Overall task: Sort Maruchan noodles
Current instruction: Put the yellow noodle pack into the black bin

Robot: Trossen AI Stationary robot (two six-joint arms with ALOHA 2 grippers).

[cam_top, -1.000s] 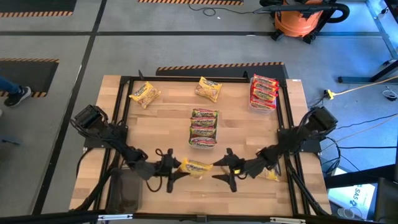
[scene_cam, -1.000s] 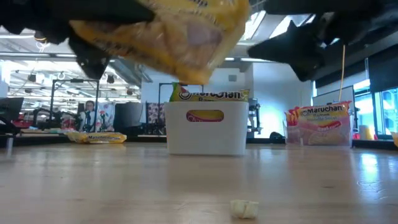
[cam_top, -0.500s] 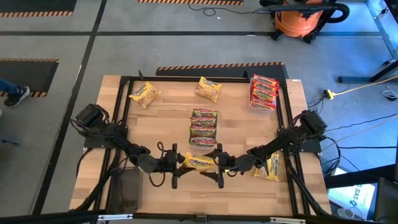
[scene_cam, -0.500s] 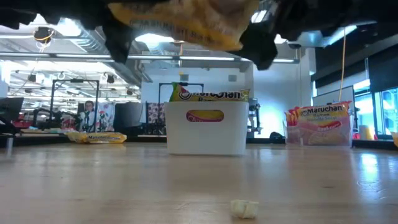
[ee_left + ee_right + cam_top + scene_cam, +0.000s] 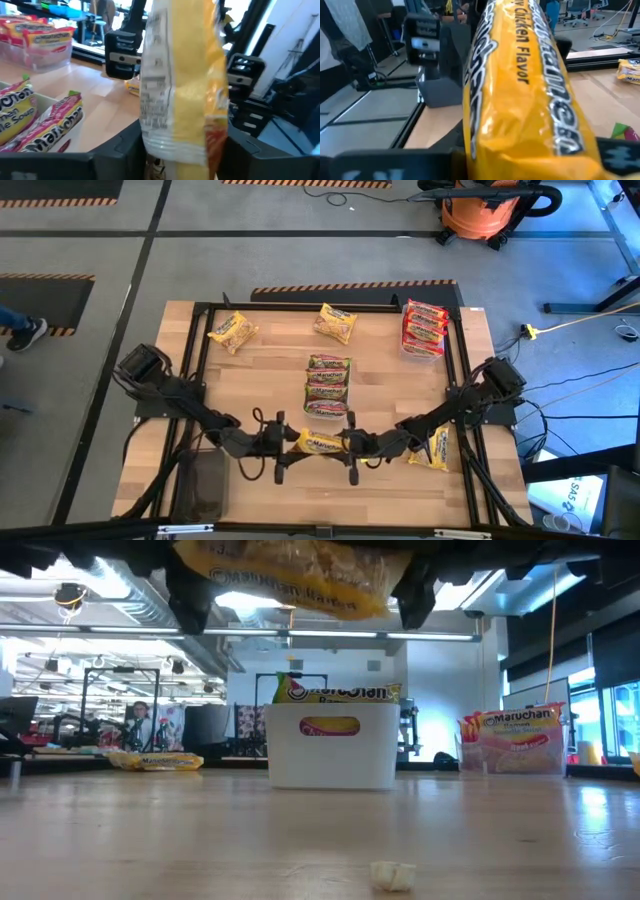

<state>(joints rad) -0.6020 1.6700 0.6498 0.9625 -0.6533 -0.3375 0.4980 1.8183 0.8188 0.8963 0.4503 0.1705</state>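
A yellow Maruchan packet (image 5: 318,443) hangs in the air over the table's near middle, between my two grippers. My left gripper (image 5: 280,446) is shut on its left end. My right gripper (image 5: 350,448) has closed on the packet's right end (image 5: 530,115). Green packets stand in a white tray (image 5: 327,385) and red ones in a clear tray (image 5: 424,327). Loose yellow packets lie flat at the far left (image 5: 232,331), far middle (image 5: 335,323) and near right (image 5: 437,448). My left gripper pinches the yellow packet's left end (image 5: 165,145) between its two fingers, coming level from the table's left. The packet is lifted clear of the table (image 5: 290,570) and reaches out level toward the right gripper.
A dark tray (image 5: 205,485) sits at the near left corner. A black frame (image 5: 300,307) runs around the work area. A small pale crumb (image 5: 392,875) lies on the bare wood near the front edge. Open wood lies left of the white tray.
My right gripper has moved toward the table's left until its fingers have closed on the packet's right end, uncovering the yellow packet at the near right. My left gripper has carried the held packet a little to the right and slightly higher.
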